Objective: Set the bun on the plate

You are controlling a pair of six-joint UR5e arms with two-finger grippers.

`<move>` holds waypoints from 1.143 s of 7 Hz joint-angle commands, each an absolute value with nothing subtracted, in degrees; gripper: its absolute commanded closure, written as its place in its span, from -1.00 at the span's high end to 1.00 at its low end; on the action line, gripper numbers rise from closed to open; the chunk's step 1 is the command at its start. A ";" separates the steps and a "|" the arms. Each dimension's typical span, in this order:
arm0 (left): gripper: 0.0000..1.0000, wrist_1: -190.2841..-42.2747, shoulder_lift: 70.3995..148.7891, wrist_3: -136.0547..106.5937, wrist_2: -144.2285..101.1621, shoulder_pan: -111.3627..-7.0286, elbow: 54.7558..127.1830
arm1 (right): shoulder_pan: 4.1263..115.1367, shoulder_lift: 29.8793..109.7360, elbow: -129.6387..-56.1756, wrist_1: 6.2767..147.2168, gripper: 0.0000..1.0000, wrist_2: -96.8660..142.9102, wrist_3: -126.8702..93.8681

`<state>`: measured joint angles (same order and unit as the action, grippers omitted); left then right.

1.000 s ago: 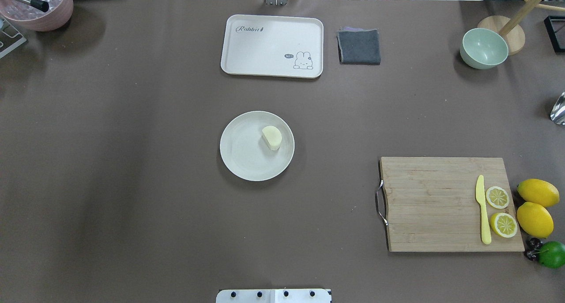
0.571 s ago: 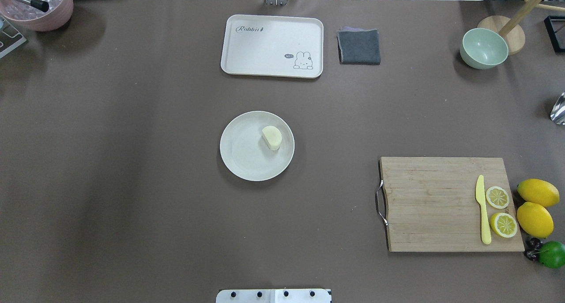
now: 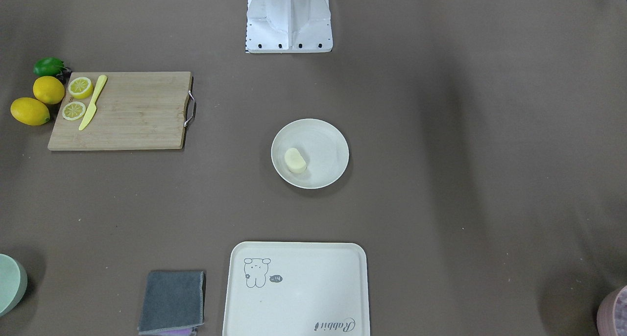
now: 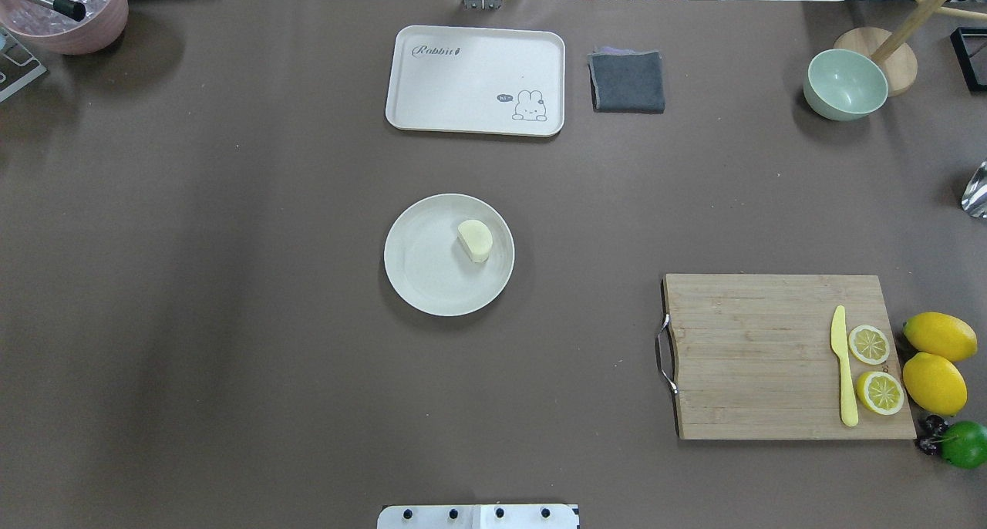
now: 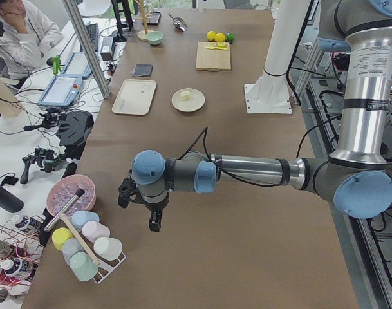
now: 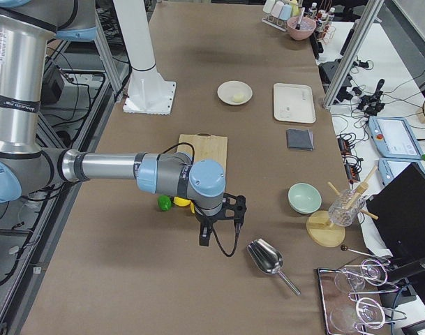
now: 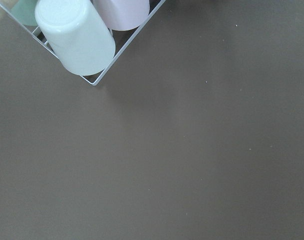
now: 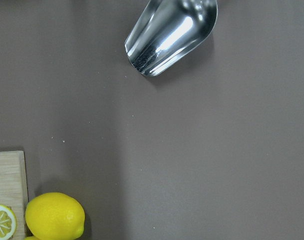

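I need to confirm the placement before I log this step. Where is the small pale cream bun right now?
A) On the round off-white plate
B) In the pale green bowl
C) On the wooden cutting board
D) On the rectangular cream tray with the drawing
A: the small pale cream bun lies inside the rim of the round off-white plate, off-centre, in both the overhead and front-facing views.
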<state>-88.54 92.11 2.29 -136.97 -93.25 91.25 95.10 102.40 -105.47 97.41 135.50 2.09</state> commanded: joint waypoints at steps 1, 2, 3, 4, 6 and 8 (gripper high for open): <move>0.97 -88.51 92.11 2.11 -137.20 -93.25 91.06 | 95.18 102.13 -105.21 92.24 1.00 135.44 1.85; 0.97 -88.42 91.33 2.20 -137.28 -93.25 91.23 | 95.10 101.61 -105.29 91.94 1.00 134.92 1.93; 0.97 -88.59 90.88 2.37 -137.29 -93.25 91.58 | 95.01 100.56 -103.55 91.93 1.00 133.87 1.93; 0.97 -88.51 90.88 2.37 -137.11 -93.16 91.49 | 95.01 98.81 -102.84 92.11 1.00 133.68 1.85; 0.97 -88.51 90.97 2.37 -136.93 -93.25 91.58 | 95.01 97.47 -101.43 91.85 1.00 133.68 2.02; 0.97 -88.51 90.88 2.29 -136.85 -93.25 92.19 | 95.01 95.45 -101.87 91.93 1.00 132.55 2.54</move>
